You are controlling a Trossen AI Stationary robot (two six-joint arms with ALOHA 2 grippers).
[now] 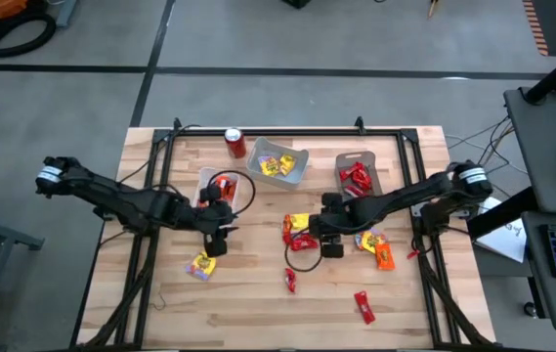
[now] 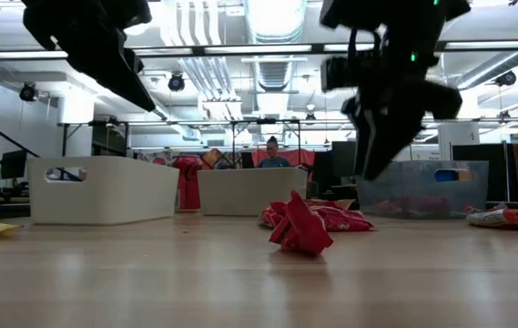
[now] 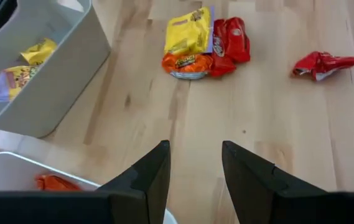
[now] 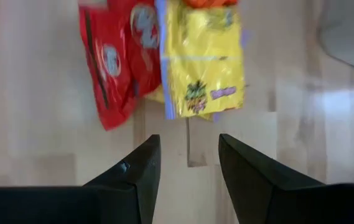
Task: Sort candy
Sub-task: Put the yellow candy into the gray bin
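Note:
The candy lies scattered on the wooden table. A pile of yellow, red and orange packets (image 1: pixel 297 230) sits mid-table, and my right gripper (image 1: pixel 315 238) hovers open just above it. The pile's yellow packet (image 4: pixel 204 59) and red packet (image 4: pixel 117 62) lie ahead of its fingers. My left gripper (image 1: pixel 221 230) stands open and empty beside the left bin (image 1: pixel 211 186), facing the pile (image 3: pixel 195 43). Loose candy lies flat on the table: a yellow one (image 1: pixel 200 266), two red ones (image 1: pixel 290 281) (image 1: pixel 363 306), and an orange-yellow cluster (image 1: pixel 375 246).
Three bins stand at the back: the left one holds orange candy (image 3: pixel 52 183), the middle one (image 1: pixel 278 164) yellow candy, the right one (image 1: pixel 358 174) red candy. A red soda can (image 1: pixel 235 144) stands behind them. A person is in the room beyond the table.

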